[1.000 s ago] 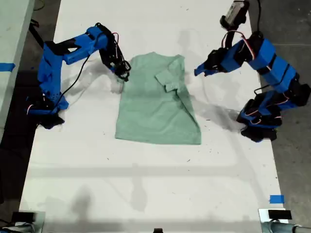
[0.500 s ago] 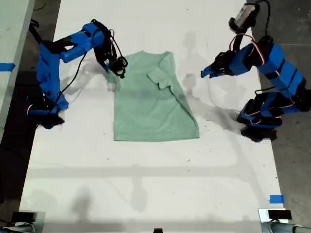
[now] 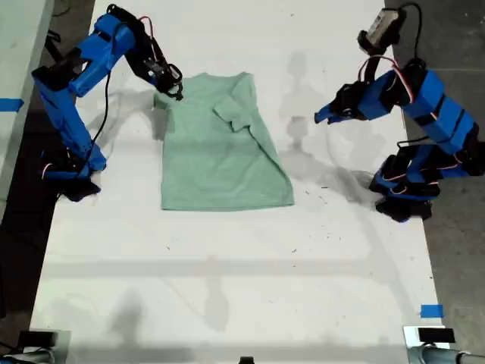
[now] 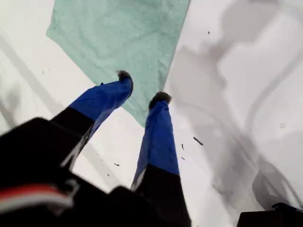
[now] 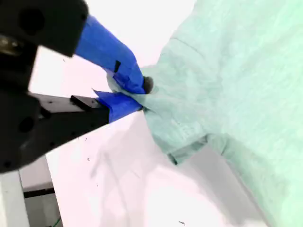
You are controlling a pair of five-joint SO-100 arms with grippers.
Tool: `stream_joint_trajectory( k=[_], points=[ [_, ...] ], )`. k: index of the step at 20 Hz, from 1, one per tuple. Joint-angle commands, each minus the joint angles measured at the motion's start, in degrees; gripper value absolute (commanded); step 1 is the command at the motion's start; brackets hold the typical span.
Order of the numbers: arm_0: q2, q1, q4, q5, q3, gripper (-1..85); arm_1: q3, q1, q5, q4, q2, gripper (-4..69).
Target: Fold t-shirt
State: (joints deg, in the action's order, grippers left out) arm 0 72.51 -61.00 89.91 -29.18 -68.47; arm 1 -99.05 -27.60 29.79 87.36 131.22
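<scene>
The white table (image 3: 227,303) fills most of the exterior view, and your t-shirt (image 3: 220,159) lies on it a little toward the exterior view's left, hem nearest the camera. One sleeve is already turned in over the chest, so the fold looks part done, with the other side yet to come.

At the exterior view's left, my second gripper (image 5: 137,97) has its jaws clamped on a pinch of cloth at the shirt's shoulder and sleeve edge (image 3: 168,89). That hold lifts the corner off the table, probably so you can carry this side over the body or drag the shirt into place.

At the exterior view's right, my first gripper (image 4: 142,87) hovers clear of the shirt with jaws apart and nothing between them. Its wrist view shows the hem corner below the fingertips (image 4: 124,75), so it seems parked out of the way.
</scene>
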Motion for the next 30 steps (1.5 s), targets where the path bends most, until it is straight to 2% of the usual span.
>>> stream_joint_trajectory(
  k=[1,6,19,20,22,23,26,30],
  points=[
    [2.5,5.0,-3.1,2.3,4.1,0.0,-0.1,0.9,-0.8,-1.5,2.6,12.5],
    [-12.6,11.9,-1.9,3.2,26.8,0.0,-3.7,2.2,-2.6,-1.0,5.9,12.3],
    [-26.4,21.7,-25.0,4.9,27.2,0.0,-11.3,4.3,-6.6,-1.3,12.6,12.3],
    [-27.3,21.7,-26.0,5.0,27.3,1.3,-11.8,4.5,-6.9,-1.3,12.9,12.3],
    [-26.8,22.2,-26.8,1.9,27.3,23.7,-12.9,4.7,-7.5,-1.5,14.2,12.3],
    [-24.8,22.5,-26.1,1.0,27.3,27.7,-13.7,4.7,-7.6,-1.7,14.8,12.5],
    [-13.4,23.2,-19.4,-1.2,27.2,29.1,-15.9,4.9,-7.8,-2.4,16.2,15.6],
    [3.4,24.5,-4.5,-5.2,26.6,28.8,-18.4,7.9,-7.5,-6.0,15.5,19.6]
  ],
)
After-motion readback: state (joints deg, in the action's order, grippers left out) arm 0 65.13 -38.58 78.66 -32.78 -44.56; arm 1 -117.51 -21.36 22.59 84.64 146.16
